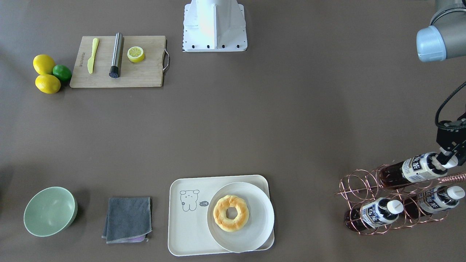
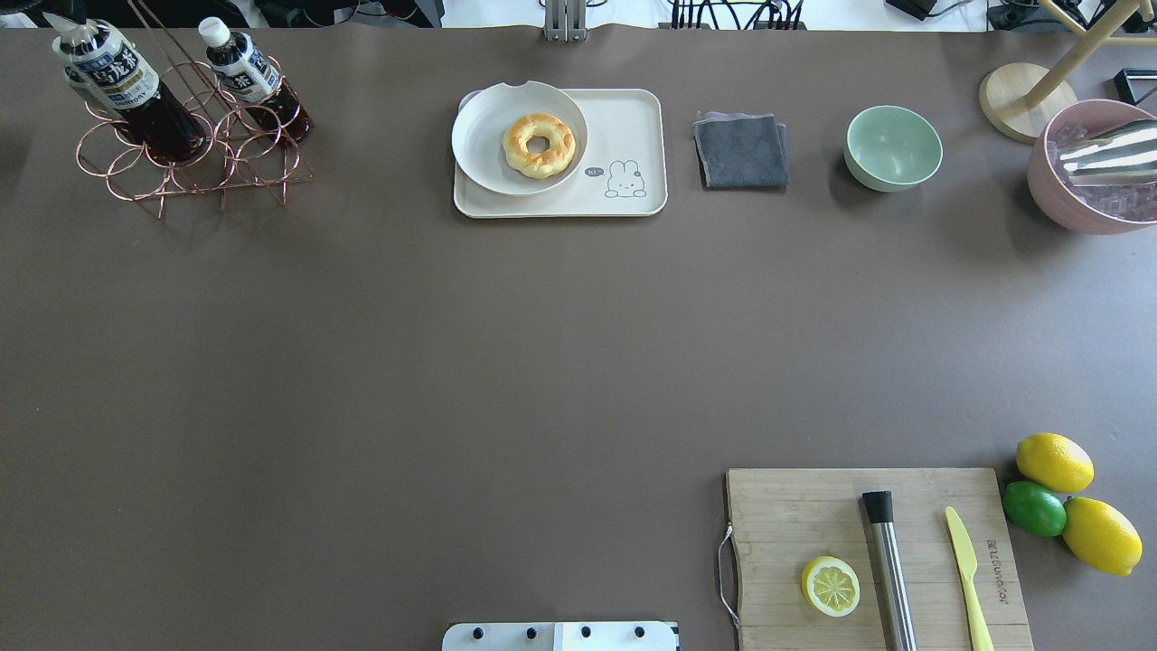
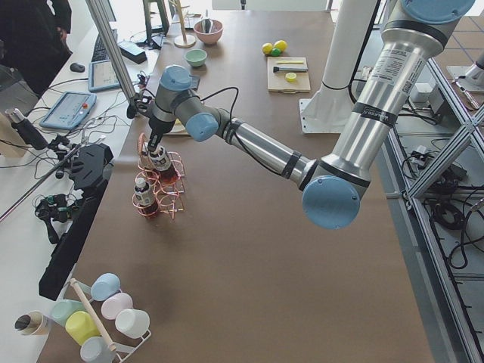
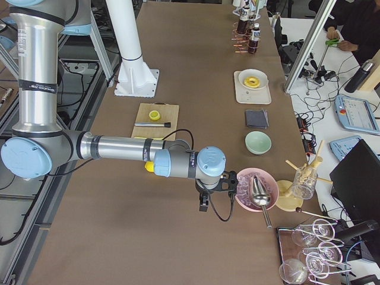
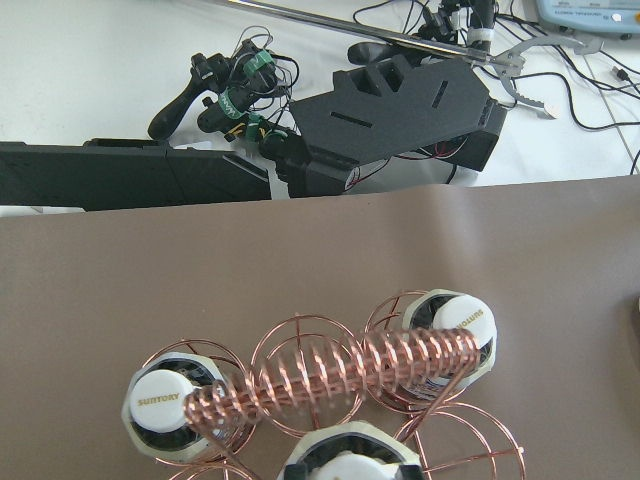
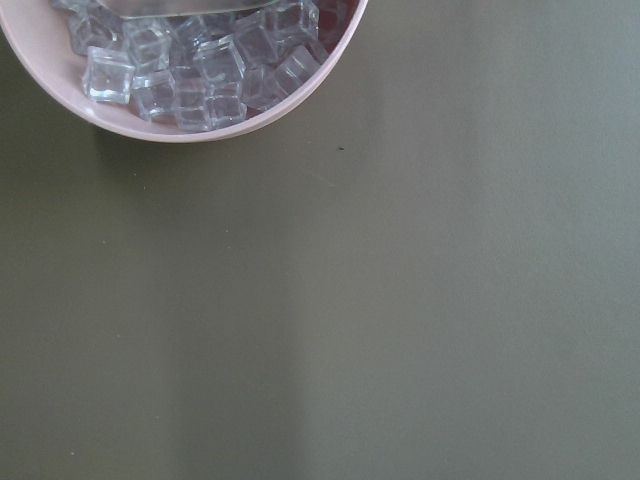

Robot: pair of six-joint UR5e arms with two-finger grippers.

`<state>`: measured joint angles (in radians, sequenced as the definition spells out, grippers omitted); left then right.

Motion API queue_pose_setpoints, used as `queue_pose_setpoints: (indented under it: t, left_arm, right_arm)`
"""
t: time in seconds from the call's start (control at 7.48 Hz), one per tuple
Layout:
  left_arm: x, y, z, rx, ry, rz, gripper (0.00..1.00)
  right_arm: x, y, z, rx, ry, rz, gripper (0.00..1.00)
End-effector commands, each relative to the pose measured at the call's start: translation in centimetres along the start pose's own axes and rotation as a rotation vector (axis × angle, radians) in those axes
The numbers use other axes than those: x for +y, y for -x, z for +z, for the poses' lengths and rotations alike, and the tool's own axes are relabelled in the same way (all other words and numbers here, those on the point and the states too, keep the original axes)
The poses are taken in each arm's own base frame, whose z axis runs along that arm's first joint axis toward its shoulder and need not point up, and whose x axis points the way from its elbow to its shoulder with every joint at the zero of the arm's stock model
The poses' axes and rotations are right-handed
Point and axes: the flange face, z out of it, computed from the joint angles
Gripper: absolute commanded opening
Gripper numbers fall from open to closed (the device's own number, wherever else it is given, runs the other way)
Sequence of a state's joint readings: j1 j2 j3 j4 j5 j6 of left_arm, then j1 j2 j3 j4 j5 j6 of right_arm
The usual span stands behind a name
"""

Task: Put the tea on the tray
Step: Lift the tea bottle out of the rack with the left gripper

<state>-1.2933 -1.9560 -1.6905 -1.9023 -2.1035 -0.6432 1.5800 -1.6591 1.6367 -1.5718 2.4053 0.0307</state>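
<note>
Left end effector [image 1: 450,159]: at the right edge of the front-facing view, with its fingers astride the white-cap end of the topmost bottle. They press on it.
Tea [image 1: 411,169]: it lies tilted in the upper ring of the copper wire rack [image 1: 358,187], cap toward the end effector, above the two other bottles [image 1: 376,213]. It is not yet out of the rack and is well apart from the tray.
Why held there: the cap end is the only part standing clear of the rings. Judged, the bottle must be drawn out along its own axis, or the wire will catch it.
Left arm [image 3: 257,144]: in the exterior left view it stretches long across the counter, forearm near level, wrist turned down over the rack.
Tray [image 1: 189,233]: lower centre of the front-facing view. The plate [image 1: 255,233] with the doughnut [image 1: 230,213] fills its right part and overhangs the edge. The bare strip by the bear drawing is the likely landing spot.
Right end effector [image 4: 205,199]: lower centre of the exterior right view, hanging low just beside the pink bowl [image 4: 255,190] of ice. It is fully open. Its arm reaches out level, away from the job.
</note>
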Motion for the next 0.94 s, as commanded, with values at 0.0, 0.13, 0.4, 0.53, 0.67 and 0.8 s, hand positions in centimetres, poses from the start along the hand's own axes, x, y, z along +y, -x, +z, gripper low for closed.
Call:
queue_pose_setpoints:
  t: [0.0, 0.13, 0.4, 0.53, 0.67, 0.8]
  left_arm:
    - [-0.7, -0.5, -7.6, -0.029, -0.003, 0.023, 0.00]
    - [-0.1, -1.8, -10.0, -0.029, -0.008, 0.024, 0.00]
    - [1.7, -4.5, -14.3, -0.009, -0.031, 0.036, 0.00]
    - [3.1, -6.6, -15.4, 0.000, -0.009, 0.018, 0.00]
    - [5.1, -10.3, -14.6, 0.018, 0.024, -0.011, 0.00]
    - [6.3, -15.3, -13.1, 0.035, 0.026, -0.054, 0.00]
  right_arm:
    - [-0.3, 0.2, -0.2, 0.000, -0.004, -0.005, 1.00]
    - [-0.3, 0.3, -0.2, -0.002, -0.005, -0.006, 1.00]
    - [-0.3, 0.3, -0.2, 0.000, -0.005, -0.006, 1.00]
    - [-0.3, 0.3, -0.3, -0.002, -0.006, -0.007, 1.00]
    - [-0.1, 0.3, -0.2, -0.002, -0.005, -0.006, 1.00]
    - [-0.2, 0.3, -0.3, 0.000, -0.006, -0.007, 1.00]
